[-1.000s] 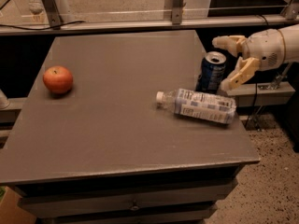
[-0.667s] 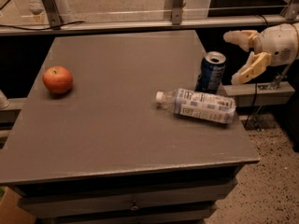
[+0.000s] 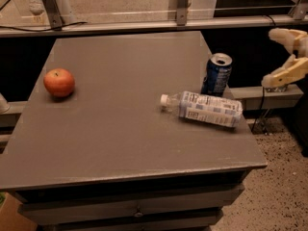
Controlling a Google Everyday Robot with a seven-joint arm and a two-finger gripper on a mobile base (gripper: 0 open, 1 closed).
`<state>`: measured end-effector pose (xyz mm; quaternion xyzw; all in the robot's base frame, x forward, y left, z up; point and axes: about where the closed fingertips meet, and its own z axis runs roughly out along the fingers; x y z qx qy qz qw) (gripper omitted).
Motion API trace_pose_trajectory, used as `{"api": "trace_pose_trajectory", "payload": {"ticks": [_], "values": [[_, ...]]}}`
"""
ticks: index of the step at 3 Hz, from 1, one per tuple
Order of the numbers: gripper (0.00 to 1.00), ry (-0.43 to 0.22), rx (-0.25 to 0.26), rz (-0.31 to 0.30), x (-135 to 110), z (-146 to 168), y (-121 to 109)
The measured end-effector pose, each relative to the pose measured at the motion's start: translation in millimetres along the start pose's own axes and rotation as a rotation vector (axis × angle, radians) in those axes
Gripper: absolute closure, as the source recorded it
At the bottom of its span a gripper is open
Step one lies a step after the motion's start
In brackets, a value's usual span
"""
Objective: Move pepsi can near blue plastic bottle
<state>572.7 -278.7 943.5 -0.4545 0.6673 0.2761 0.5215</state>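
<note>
The pepsi can (image 3: 217, 74) stands upright at the right edge of the table (image 3: 110, 138), just behind the lying blue plastic bottle (image 3: 207, 108); the gripper (image 3: 271, 57), jaws apart and empty, hangs to the can's right, off the table.

You see the pepsi can (image 3: 217, 75) in dark blue, with a silver top and some light markings on its side. The blue plastic bottle (image 3: 207, 109) is clear, its cap (image 3: 164, 100) is white, and its label is printed in pale blue and white. The apple (image 3: 59, 82) is red going to orange. The table (image 3: 120, 129) is one plain grey-brown. The gripper (image 3: 272, 57), at the right edge of the view beyond the table, is pale cream-yellow, with its two fingers spread apart. The floor (image 3: 284, 186) below it is beige with dark speckles.
</note>
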Motion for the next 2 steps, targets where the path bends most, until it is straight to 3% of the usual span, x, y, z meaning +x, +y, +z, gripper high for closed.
{"api": "trace_pose_trajectory", "payload": {"ticks": [1,2], "values": [[0.00,-0.031,0.158,0.034,10.1,-37.3,4.8],[0.00,-0.026,0.196,0.055,21.1,-43.4,0.6]]}}
